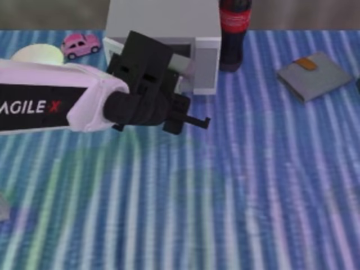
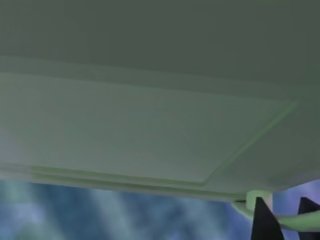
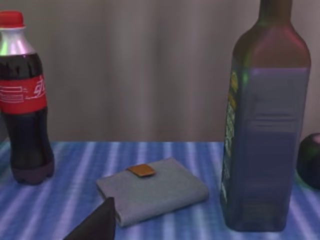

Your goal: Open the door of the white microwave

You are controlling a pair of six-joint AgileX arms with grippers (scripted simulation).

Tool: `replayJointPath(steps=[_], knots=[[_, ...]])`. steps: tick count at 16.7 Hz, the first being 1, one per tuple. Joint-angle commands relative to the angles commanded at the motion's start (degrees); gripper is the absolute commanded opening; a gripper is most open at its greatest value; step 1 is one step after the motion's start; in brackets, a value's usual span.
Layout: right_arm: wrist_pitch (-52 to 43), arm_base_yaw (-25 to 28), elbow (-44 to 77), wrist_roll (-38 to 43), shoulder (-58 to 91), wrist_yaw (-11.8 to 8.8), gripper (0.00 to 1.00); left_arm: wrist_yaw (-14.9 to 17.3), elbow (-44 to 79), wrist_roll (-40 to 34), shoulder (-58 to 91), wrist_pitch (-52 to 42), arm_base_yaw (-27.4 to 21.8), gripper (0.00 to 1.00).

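White and boxy, the microwave (image 1: 163,25) stands at the far edge of the counter (image 1: 225,185), left of centre in the top view, its front facing the near side. The door (image 1: 185,62) covers most of that front, with a narrow grey control panel (image 1: 206,66) at its right end. The left arm reaches in from the left, and its pincer (image 1: 181,84) is pressed up against the door; in the left wrist view the dark fingertips (image 2: 262,220) straddle a pale handle (image 2: 280,220) under the door's edge, though whether they are closed on it I cannot tell. A cola bottle (image 1: 234,31) stands just right of the microwave, a grey wallet (image 1: 314,74) lies well to the right, and a pink toy car (image 1: 80,44) sits to the left. The right pincer (image 3: 97,225) shows only as a dark tip in its own wrist view, near a tall dark glass bottle (image 3: 265,125); its state cannot be told.
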Motion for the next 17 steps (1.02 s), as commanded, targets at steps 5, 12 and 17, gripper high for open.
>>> replayJointPath(steps=[5, 12, 17], knots=[[0.00, 0.00, 0.00, 0.00, 0.00, 0.00, 1.00, 1.64, -1.54, 2.51, -1.31, 0.56, 1.13, 0.00], [0.00, 0.00, 0.00, 0.00, 0.00, 0.00, 1.00, 2.33, -2.28, 3.54, -1.68, 0.67, 1.61, 0.00], [0.00, 0.00, 0.00, 0.00, 0.00, 0.00, 1.00, 2.33, -2.28, 3.54, -1.68, 0.67, 1.61, 0.00]])
